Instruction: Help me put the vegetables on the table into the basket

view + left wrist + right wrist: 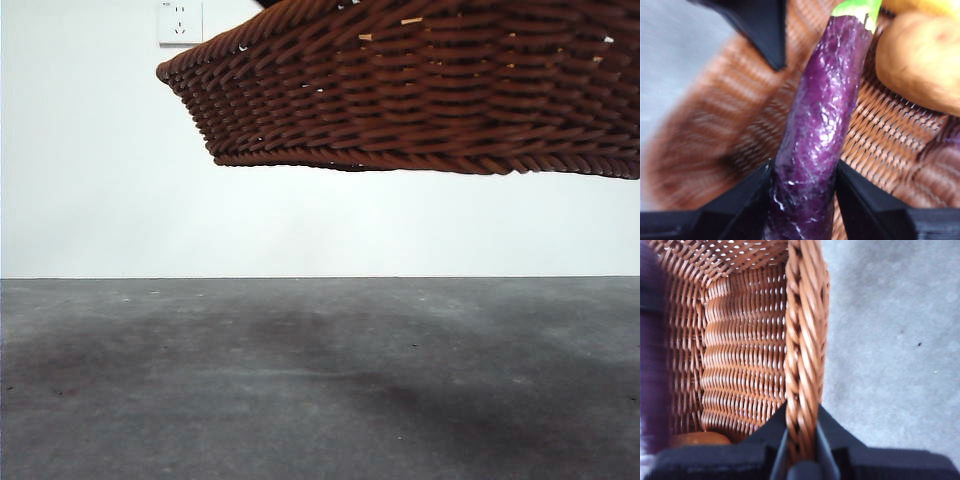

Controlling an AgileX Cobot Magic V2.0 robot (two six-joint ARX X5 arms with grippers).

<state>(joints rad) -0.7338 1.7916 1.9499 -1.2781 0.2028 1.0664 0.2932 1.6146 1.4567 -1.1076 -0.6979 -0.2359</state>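
Observation:
The dark-brown wicker basket hangs in the air, tilted, well above the table. My right gripper is shut on the basket's braided rim. My left gripper is above the basket, shut on the purple eggplant, whose green stem end points away. The tan potato and the yellow vegetable lie in the basket below the eggplant. The right wrist view shows a purple blur of the eggplant and a bit of the potato.
A white wall with a socket stands behind the table. The grey table surface lies below the basket with its shadow on it. A black jaw-like tip shows over the basket in the left wrist view.

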